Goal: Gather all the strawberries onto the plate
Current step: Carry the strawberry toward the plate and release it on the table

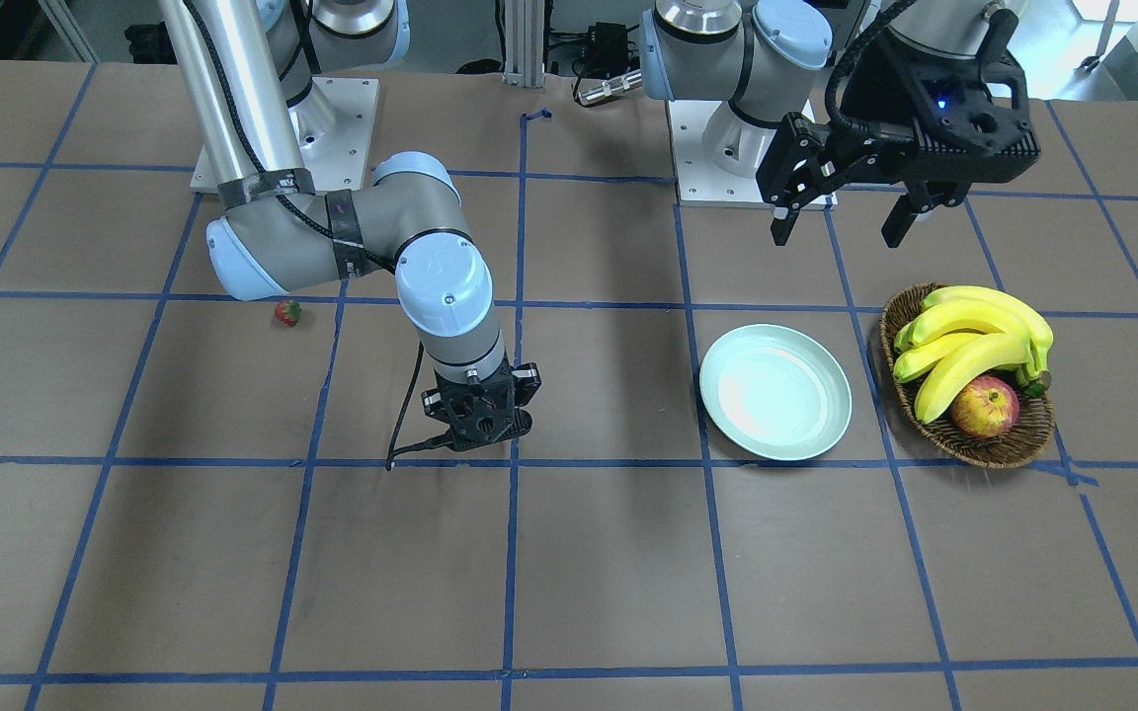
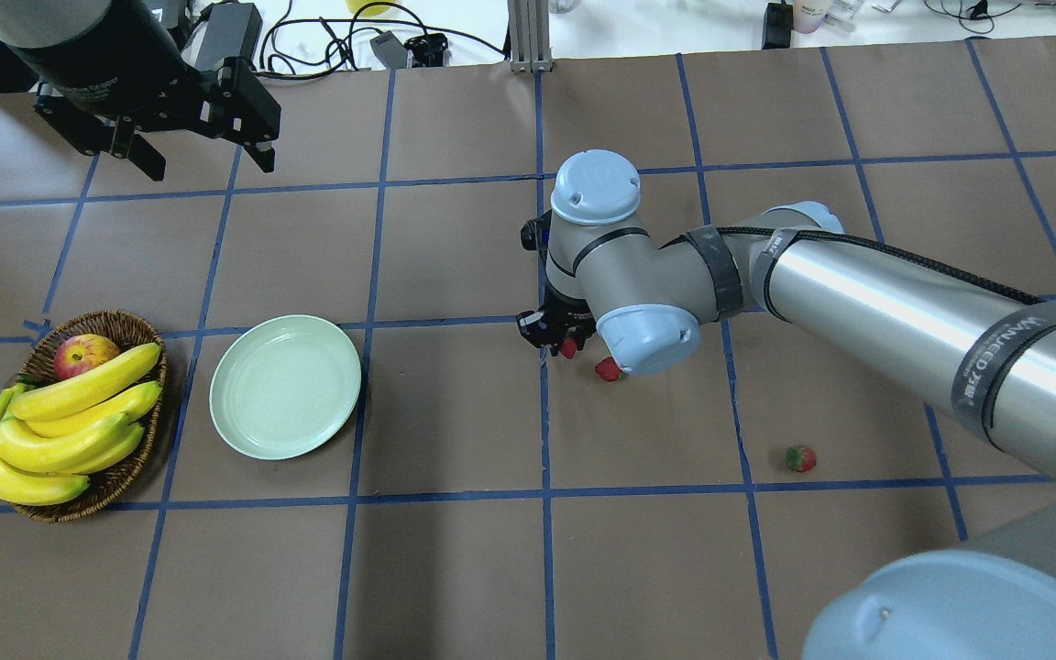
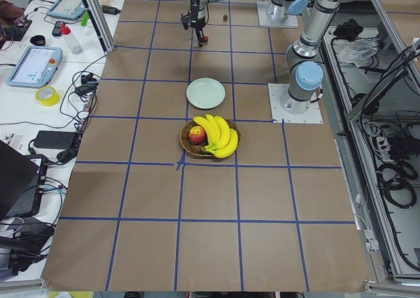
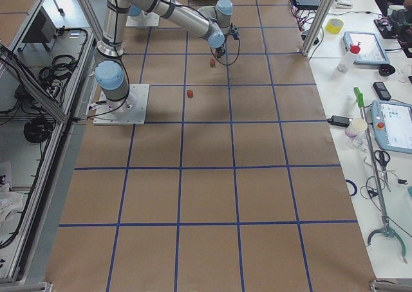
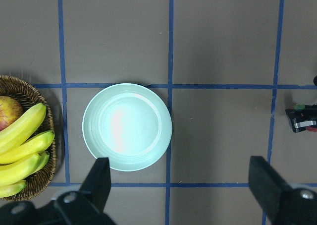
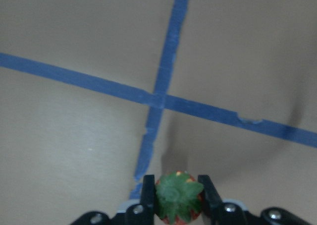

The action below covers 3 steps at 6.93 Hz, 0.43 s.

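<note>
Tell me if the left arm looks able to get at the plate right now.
Probably yes: the left gripper hovers with its jaws open not far from the plate, which lies bare with nothing standing between them.

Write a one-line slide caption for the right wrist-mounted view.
Right claw pinching a strawberry, green cap facing the camera, over crossed blue tape lines on the brown table.

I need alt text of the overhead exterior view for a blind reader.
The right gripper grips a strawberry near the middle of the brown table; a second strawberry and a third strawberry lie to its right. At left, a bare mint-green plate sits beside a wicker basket of bananas; the left gripper is open.
</note>
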{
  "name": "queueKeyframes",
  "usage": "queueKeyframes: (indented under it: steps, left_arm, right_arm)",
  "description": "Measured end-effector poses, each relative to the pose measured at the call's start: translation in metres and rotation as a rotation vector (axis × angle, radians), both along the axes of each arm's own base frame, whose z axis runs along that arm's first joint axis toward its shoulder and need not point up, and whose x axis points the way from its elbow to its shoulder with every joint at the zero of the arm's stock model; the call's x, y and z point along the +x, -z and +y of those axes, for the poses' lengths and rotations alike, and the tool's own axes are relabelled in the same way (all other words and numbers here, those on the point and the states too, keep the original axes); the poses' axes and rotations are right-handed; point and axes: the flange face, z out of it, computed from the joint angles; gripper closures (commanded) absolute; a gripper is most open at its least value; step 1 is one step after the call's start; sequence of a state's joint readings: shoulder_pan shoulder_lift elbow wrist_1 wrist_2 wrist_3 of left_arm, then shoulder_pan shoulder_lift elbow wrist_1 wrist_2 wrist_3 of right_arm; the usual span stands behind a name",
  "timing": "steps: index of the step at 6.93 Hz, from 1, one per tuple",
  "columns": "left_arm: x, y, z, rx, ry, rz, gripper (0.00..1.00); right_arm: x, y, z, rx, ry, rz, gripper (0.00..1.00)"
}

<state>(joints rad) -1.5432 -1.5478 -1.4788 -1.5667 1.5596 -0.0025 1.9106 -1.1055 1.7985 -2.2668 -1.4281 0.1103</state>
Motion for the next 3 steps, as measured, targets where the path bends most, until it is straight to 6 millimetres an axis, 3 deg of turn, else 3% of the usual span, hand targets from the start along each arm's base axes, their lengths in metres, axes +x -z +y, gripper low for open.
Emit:
queueKeyframes:
  steps: [1,2,3]
  left_arm:
    - [0.000,0.000,0.000,0.000,0.000,0.000,0.00]
    - [0.000,0.000,0.000,0.000,0.000,0.000,0.00]
    - [0.000,0.000,0.000,-0.001,0.001,-0.001,0.00]
  right_arm:
    - [0.022,-0.005,0.005,0.012,0.023,-0.060,0.90]
    - [0.045,-0.001,0.013,0.026,0.026,-0.091,0.64]
    - [0.063,0.007,0.022,0.040,0.029,-0.100,0.01]
